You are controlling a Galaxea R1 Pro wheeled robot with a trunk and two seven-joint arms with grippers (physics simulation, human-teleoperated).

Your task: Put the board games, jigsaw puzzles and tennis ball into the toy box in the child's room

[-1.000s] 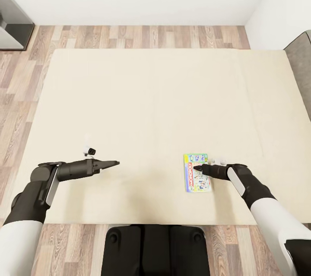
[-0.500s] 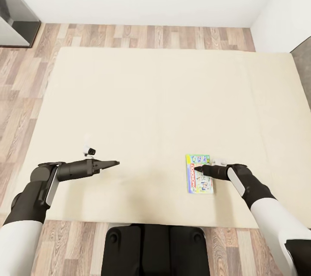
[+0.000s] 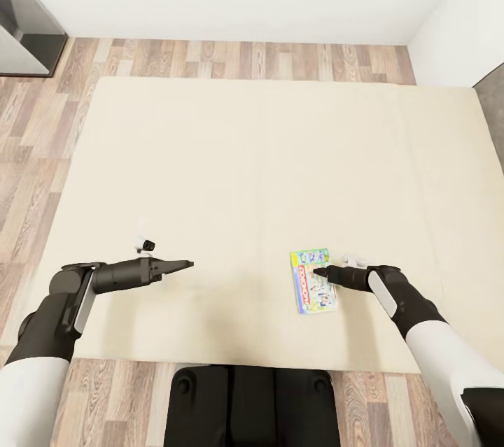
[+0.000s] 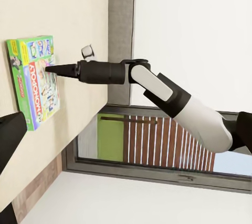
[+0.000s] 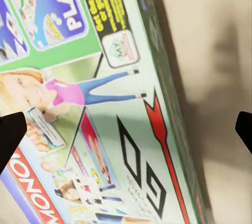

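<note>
Beige bed (image 3: 252, 174) carries one board game (image 3: 313, 281) lying flat at lower right of the head view, right gripper (image 3: 319, 272) poised spread above it for pickup, left gripper (image 3: 187, 264) spread open, idle.

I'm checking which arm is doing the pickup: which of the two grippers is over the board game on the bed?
The right gripper: its tip sits over the Monopoly board game, while the left gripper points across bare bed, well apart.
</note>
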